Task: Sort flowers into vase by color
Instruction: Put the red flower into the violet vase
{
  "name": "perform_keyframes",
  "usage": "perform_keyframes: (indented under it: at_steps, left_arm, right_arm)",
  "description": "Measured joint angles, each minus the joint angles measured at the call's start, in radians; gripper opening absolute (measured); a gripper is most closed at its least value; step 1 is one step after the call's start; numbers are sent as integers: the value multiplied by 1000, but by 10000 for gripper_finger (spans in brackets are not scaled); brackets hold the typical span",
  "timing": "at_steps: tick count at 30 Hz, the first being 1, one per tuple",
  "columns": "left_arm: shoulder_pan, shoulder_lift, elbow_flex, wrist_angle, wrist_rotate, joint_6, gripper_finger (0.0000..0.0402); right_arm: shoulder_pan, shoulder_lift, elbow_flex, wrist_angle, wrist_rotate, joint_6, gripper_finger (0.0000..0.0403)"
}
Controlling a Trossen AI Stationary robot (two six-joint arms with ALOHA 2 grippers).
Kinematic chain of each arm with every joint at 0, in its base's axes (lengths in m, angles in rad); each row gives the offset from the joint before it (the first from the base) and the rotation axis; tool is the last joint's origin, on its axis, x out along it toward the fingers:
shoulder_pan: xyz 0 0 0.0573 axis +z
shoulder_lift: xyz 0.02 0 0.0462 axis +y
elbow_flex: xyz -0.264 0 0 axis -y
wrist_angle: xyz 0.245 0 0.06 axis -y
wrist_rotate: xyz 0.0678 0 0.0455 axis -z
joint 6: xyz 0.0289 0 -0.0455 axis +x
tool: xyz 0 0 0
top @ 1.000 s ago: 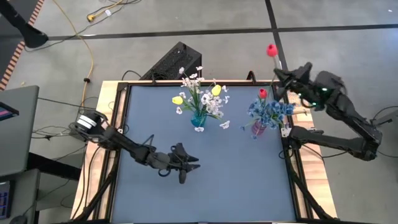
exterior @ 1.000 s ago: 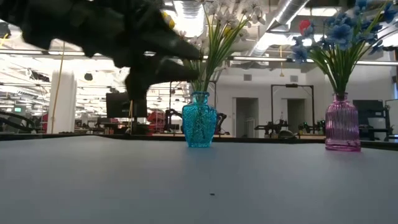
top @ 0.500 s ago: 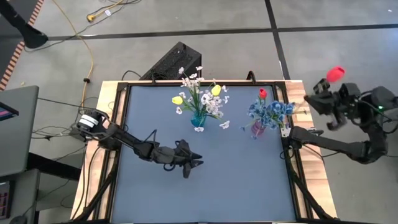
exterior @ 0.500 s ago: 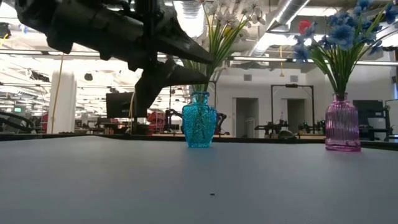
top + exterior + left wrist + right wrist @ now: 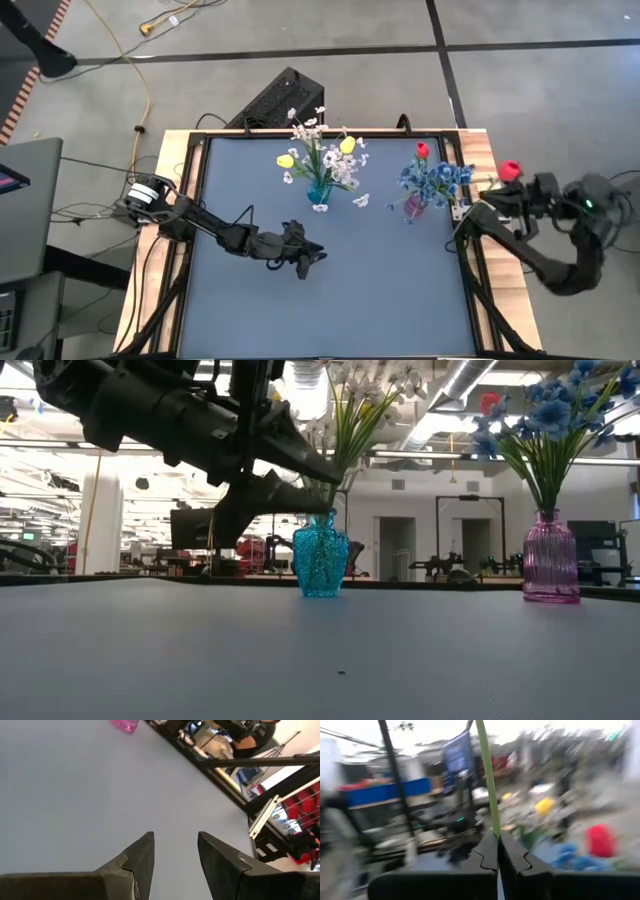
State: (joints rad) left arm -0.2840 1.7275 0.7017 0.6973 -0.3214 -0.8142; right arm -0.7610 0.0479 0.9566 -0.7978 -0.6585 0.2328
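Red tulip carried for the pink vase.
Your right hand (image 5: 522, 200) clamps the red tulip (image 5: 511, 170) stem beside the pink vase (image 5: 415, 208) for insertion; your left hand (image 5: 312, 257), parted and empty, waits clear over the table (image 5: 400, 290).

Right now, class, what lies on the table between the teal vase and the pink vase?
In the high view, nothing lies on the table between the teal vase and the pink vase. The low view shows only bare tabletop there.
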Motion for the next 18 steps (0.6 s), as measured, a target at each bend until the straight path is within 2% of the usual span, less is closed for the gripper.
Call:
perform_keyframes:
  at_steps: [3,6,11,18]
  left_arm:
    - [0,0,0,-23,0,-22,139]
    - [5,0,0,-44,3,-36,139]
    - [18,0,0,-66,31,-47,139]
    - [27,0,0,-64,77,-55,139]
  right_arm:
    - [-74,-44,4,-51,29,-84,24]
    - [-129,-31,15,-214,73,-174,24]
    - [-235,-42,-33,-202,138,-233,24]
    - [-244,-36,-62,-56,206,-237,24]
